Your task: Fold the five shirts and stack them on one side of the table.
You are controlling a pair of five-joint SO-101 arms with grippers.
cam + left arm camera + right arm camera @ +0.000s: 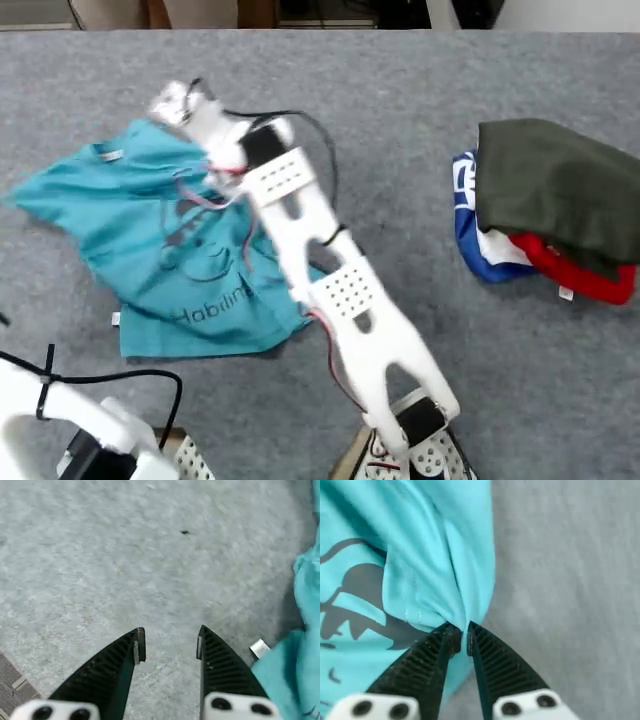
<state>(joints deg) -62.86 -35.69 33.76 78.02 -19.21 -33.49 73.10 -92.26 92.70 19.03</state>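
A teal shirt (160, 240) with a grey print lies crumpled on the left half of the grey table. My right gripper (178, 100) is at its far edge and is shut on a pinched fold of the teal shirt (440, 570), the cloth bunching up between the fingertips (454, 634). My left gripper (167, 642) stands open low over bare table at the front left, with the teal shirt's hem (295, 665) and a white tag beside it. A stack of folded shirts (550, 205), dark green over red and blue-white, sits at the right.
The grey felt table (420, 130) runs wide between the teal shirt and the stack. The right arm's white links (330, 290) and black cable cross above the shirt's right side. The left arm's base (90, 430) is at the front left corner.
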